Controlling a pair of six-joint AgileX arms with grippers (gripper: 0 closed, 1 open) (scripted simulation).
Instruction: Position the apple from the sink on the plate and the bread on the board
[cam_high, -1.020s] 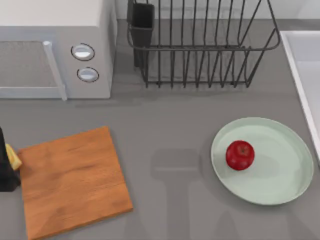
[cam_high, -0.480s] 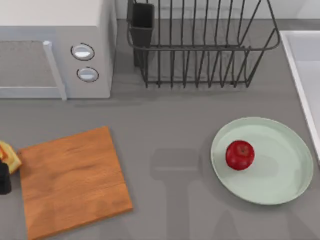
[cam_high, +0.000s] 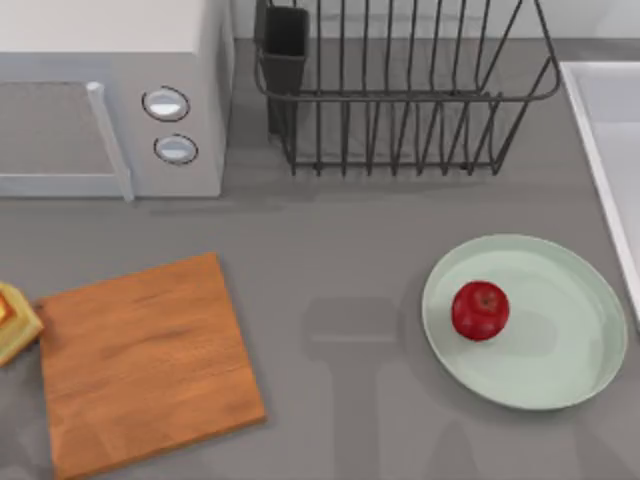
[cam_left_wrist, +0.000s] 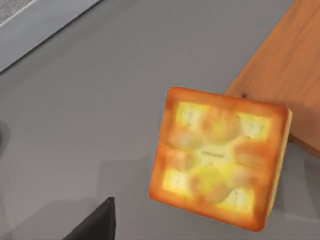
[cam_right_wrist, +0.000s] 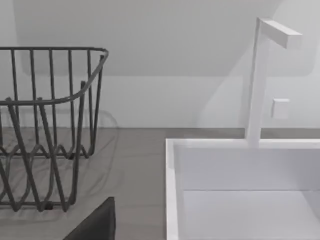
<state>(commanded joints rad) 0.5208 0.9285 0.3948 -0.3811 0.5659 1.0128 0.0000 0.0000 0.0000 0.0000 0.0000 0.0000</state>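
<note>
The apple is seen resting on the mint-green plate, left of the plate's middle, at the right side of the grey table. The sink is found at the table's right edge, its white basin and rim also shown in the right wrist view, with a white faucet standing behind it.

The bread is placed at the table's far left edge, just beside the left corner of the wooden board and not on it. In the left wrist view the toasted top of the bread is shown tilted, with a corner of the board beside it.

A dark part of each gripper is seen low in its own wrist view, but whether the fingers are spread or pressed together cannot be told for either.

A wire dish rack and a white microwave are set along the back of the table.
</note>
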